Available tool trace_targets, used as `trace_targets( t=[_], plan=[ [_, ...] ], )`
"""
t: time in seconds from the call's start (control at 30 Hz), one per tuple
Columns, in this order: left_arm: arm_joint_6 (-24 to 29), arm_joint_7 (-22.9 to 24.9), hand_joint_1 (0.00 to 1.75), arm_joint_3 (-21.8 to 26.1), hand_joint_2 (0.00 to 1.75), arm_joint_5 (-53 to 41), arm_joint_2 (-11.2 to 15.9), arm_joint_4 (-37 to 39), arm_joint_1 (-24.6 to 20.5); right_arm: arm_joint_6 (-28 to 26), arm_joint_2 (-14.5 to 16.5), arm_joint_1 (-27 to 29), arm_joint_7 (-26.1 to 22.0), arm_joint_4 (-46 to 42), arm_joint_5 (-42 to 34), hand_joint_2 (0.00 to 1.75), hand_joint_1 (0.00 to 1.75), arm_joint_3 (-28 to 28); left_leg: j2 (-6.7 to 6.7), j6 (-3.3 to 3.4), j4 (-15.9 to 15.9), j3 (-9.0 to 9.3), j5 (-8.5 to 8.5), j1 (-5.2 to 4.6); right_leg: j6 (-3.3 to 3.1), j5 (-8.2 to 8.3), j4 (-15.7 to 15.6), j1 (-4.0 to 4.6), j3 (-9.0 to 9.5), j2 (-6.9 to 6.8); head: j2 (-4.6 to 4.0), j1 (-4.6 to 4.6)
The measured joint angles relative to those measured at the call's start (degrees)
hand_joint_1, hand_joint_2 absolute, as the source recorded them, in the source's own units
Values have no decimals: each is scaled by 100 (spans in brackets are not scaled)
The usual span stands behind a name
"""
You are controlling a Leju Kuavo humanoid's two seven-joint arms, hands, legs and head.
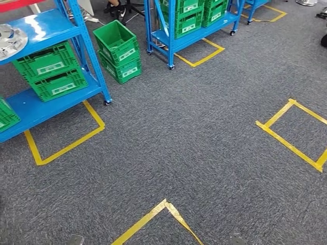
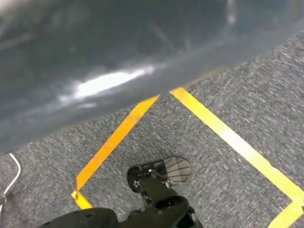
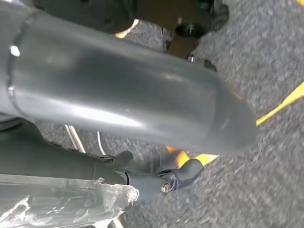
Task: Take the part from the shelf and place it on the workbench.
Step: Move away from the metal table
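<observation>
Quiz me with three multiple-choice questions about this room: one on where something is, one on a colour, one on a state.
1. Where does the silver part lie? A on the carpet; B on the blue shelf; C in a bin.
2. What colour is the floor tape? A red; B white; C yellow.
3. How does the top crate of the floor stack stand? A upright, open-topped; B tipped over; C lidded.

Answers: B, it rests on the shelf's upper level; C, the taped squares are yellow; A, it sits level with no lid.
</observation>
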Motion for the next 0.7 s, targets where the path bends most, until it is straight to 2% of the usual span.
trace_targets(
  t=[0.03,0.07,0.1,0.13,0.17,0.2,0.23,0.27,0.3,0.37,0.4,0.47,0.53,0.63,0.7],
  plan=[
    [3,0,0,4,0,-12,-4,-1,8,-1,0,-6,2,0,3,0,0,-3,-62,33,-20,14,6,16,32,-33,16,-4,14,32,0,6],
    [8,0,0,10,0,-25,-7,-2,9,-1,0,-11,4,0,8,0,0,-7,-124,69,-39,27,17,37,62,-113,121,-11,-16,135,1,17],
    [11,0,0,16,0,-39,-10,-3,1,-1,0,-10,7,0,14,0,0,-11,-186,102,-55,42,29,59,91,-250,354,-21,-118,280,1,32],
    [15,0,0,22,0,-45,-11,-4,-7,-1,0,-6,9,0,19,0,0,-15,-248,124,-59,42,32,70,111,-427,704,-31,-284,439,0,52],
    [15,0,0,26,0,-53,-14,-4,-14,-1,0,3,14,0,22,0,0,-20,-317,137,-58,39,34,74,122,-608,1115,-37,-487,528,1,61],
    [13,0,0,29,0,-62,-17,-4,-13,-1,0,10,19,0,23,0,0,-24,-389,140,-57,38,34,74,129,-727,1466,-39,-677,562,1,66],
    [10,0,0,33,0,-68,-19,-4,-7,-1,0,14,26,0,25,0,0,-28,-458,141,-54,39,34,75,132,-748,1661,-40,-802,571,0,65],
    [8,0,0,37,0,-74,-20,-4,-2,-2,-1,15,32,0,27,0,0,-32,-529,139,-51,43,34,78,133,-647,1638,-43,-828,575,0,64],
    [8,0,0,41,0,-75,-22,-4,-1,-2,-3,14,35,0,30,0,0,-35,-602,130,-48,50,33,86,134,-436,1379,-52,-741,593,-1,65],
    [7,0,0,56,0,-79,-21,-5,-8,-1,-8,9,39,1,39,0,0,-39,-747,78,-18,48,25,91,148,-4,586,-94,-416,769,-1,67],
    [6,0,0,65,0,-82,-20,-5,-13,1,-10,7,39,2,45,0,0,-39,-807,44,5,36,23,89,142,109,287,-114,-291,872,-1,62],
    [10,0,0,87,0,-95,-18,-7,-6,4,-10,2,39,4,63,0,0,-39,-899,-22,27,-6,37,86,98,116,99,-119,-195,976,0,57],
    [14,0,0,101,0,-106,-19,-7,12,4,-9,-1,39,4,73,0,0,-40,-950,-57,5,-26,64,105,52,117,115,-98,-181,934,0,55],
    [15,0,0,106,0,-112,-19,-7,18,4,-9,-2,38,4,74,0,0,-41,-965,-71,-1,-28,74,112,39,122,120,-92,-185,925,0,52],
    [17,1,0,124,0,-139,-16,-8,23,4,-11,-2,37,3,79,0,0,-44,-900,-97,29,-47,46,107,-4,145,98,-108,-182,860,-1,51]
  ],
)
